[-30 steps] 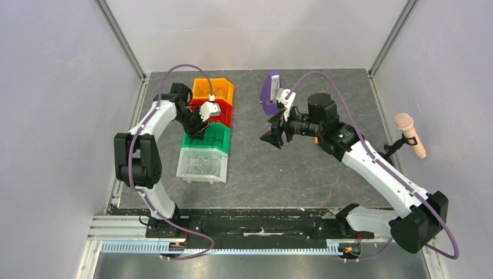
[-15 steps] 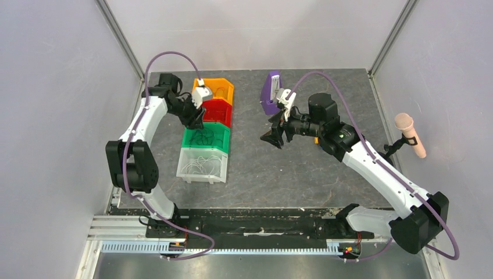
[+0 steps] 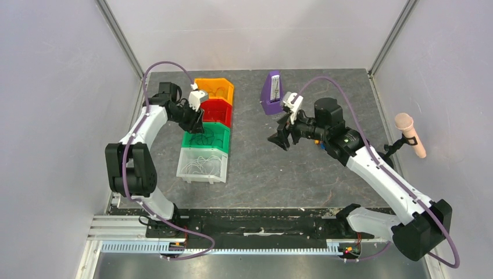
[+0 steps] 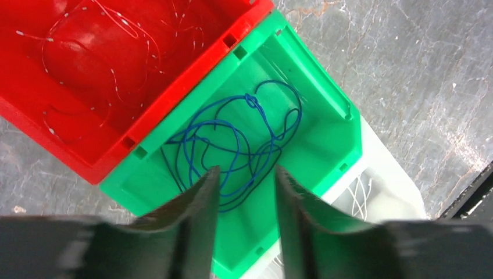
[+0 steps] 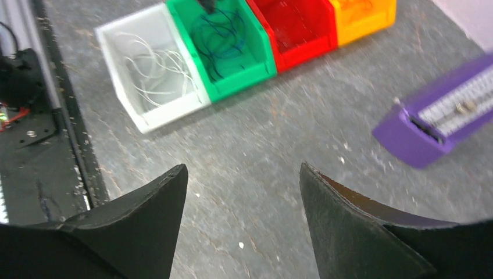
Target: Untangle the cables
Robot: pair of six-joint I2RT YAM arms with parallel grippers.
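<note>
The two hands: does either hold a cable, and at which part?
Nothing is held. The left hand is open above the blue cables in the green bin; the right hand is open, empty.

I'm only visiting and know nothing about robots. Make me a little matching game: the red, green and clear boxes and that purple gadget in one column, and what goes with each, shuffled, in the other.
Things
1. red bin
2. green bin
3. clear bin
4. purple device

What goes with it
A. blue wires inside
B. white wires inside
C. red wires inside
D. holds no wires, stands apart from the row of bins

Pairs: 1-C, 2-A, 3-B, 4-D
</note>
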